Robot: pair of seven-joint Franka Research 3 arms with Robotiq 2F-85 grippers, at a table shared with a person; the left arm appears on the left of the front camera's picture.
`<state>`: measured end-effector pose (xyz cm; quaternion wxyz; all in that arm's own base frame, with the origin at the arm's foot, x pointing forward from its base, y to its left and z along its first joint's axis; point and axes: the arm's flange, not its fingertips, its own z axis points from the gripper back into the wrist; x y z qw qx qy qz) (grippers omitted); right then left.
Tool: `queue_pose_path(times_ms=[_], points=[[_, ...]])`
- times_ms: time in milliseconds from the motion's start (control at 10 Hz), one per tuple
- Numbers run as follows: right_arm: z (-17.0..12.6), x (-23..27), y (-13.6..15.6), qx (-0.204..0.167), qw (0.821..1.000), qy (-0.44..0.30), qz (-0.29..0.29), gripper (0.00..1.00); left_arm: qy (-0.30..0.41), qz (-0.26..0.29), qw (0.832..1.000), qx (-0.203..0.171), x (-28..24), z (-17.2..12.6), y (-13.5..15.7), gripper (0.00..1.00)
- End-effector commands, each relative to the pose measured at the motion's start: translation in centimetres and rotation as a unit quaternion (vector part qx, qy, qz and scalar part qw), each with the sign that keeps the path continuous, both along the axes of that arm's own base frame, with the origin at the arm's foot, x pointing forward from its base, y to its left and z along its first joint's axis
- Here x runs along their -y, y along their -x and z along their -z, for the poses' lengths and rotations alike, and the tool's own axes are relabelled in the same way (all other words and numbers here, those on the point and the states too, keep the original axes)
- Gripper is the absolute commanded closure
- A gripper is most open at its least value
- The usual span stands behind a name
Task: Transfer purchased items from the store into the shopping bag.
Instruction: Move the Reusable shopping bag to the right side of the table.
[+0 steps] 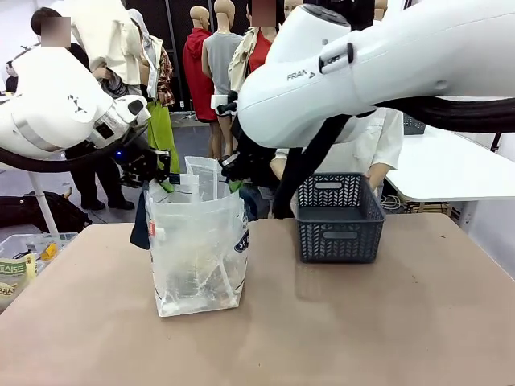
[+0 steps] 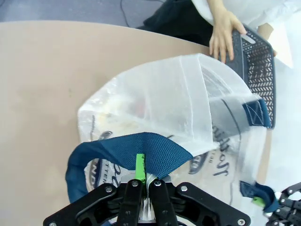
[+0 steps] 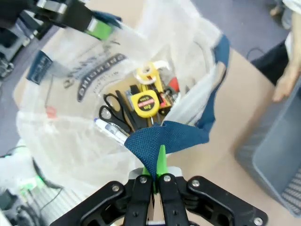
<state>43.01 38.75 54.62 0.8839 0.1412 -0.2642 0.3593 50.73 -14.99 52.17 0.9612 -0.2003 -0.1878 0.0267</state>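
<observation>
Table (image 1: 386, 322): shopping bag (image 1: 197, 249) between hands.

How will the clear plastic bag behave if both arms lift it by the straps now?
The bag looks thin and crinkled, so its walls would probably sag inward. Scissors and a tape measure at the bottom should weigh it down, likely keeping it hanging upright.
</observation>
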Motion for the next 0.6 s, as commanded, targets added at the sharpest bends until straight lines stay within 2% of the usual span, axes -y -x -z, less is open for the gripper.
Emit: queue_pose_path(times_ms=[0,200,500], points=[[0.1,-1.1,-1.6,0.011,0.999,-0.009,-0.037,1.0,0.053,0.02,0.998,0.003,-0.6,0.1,0.5,1.0],[0.2,-2.3,-1.7,0.027,0.995,-0.046,-0.084,1.0,0.109,0.008,0.994,-0.008,-1.5,0.7,0.0,1.0],[0.0,-3.2,-1.4,0.044,0.988,-0.082,-0.121,1.0,0.2,-0.018,0.979,-0.013,-2.3,1.4,-0.6,1.0]])
